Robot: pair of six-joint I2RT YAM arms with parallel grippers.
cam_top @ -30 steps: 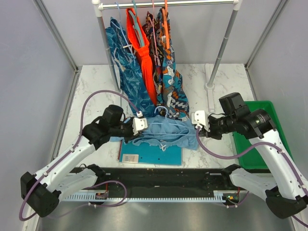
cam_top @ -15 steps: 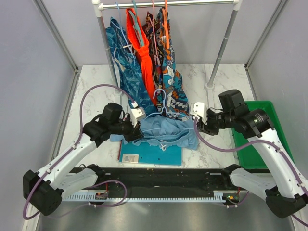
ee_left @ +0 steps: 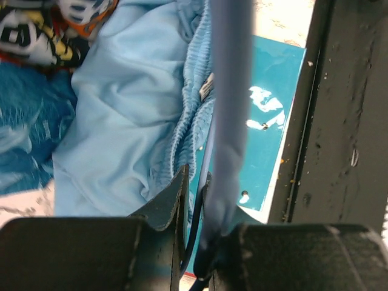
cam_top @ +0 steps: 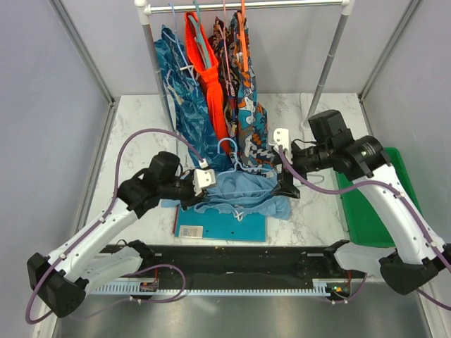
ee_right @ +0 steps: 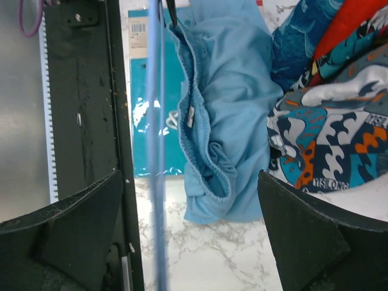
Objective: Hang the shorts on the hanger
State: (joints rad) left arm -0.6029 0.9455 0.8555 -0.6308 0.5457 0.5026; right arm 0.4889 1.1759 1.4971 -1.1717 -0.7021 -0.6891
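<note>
The light sky-blue shorts (cam_top: pixel 243 190) lie bunched on a teal folder (cam_top: pixel 220 224), waistband facing the front edge. The pale blue wire hanger (cam_top: pixel 227 144) stands tilted over them, hook raised toward the rack. My left gripper (cam_top: pixel 204 180) is at the shorts' left side, shut on the hanger's wire (ee_left: pixel 207 182); the shorts (ee_left: pixel 130 109) spread just beyond its fingers. My right gripper (cam_top: pixel 287 183) hangs at the shorts' right end with its jaws wide apart. In the right wrist view the hanger's wire (ee_right: pixel 156 151) runs blurred between the fingers, touching neither, with the shorts (ee_right: pixel 233 103) beyond.
A clothes rack (cam_top: pixel 243 5) at the back carries leafy-print blue shorts (cam_top: pixel 184 84), orange shorts (cam_top: pixel 206 63) and patterned ones (cam_top: pixel 246 105), hanging down to the table just behind the work. Its right post (cam_top: pixel 323 74) stands near my right arm. A green bin (cam_top: pixel 373 211) sits at the right.
My right gripper has opened, let go of the hanger's right end and swung back toward the rack. The hanger's hook has tipped up. My left gripper keeps its grip.
</note>
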